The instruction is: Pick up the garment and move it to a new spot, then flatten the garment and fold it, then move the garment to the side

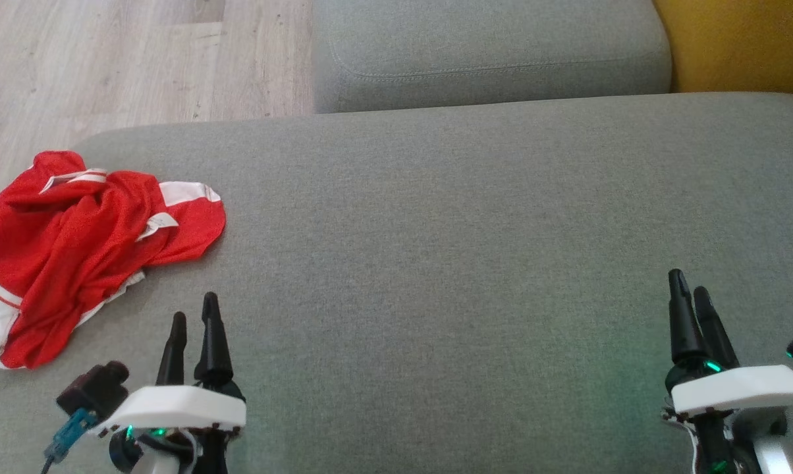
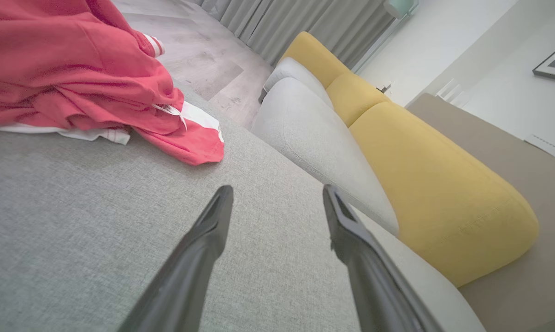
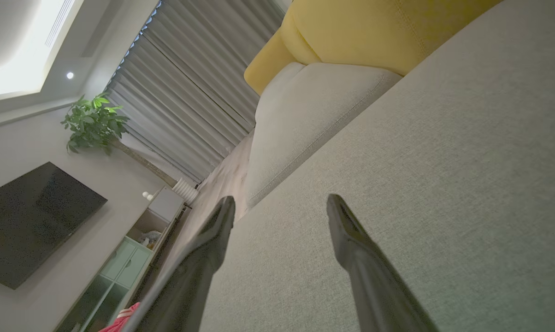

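Where the garment (image 1: 87, 243) lies, wooden floor (image 1: 107, 59) borders the cushion (image 1: 469, 230).

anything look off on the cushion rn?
The red garment lies crumpled in a heap at the left end of the grey cushion, not flat. The left gripper and the right gripper are open and apart from it. Nothing looks spilled or damaged.
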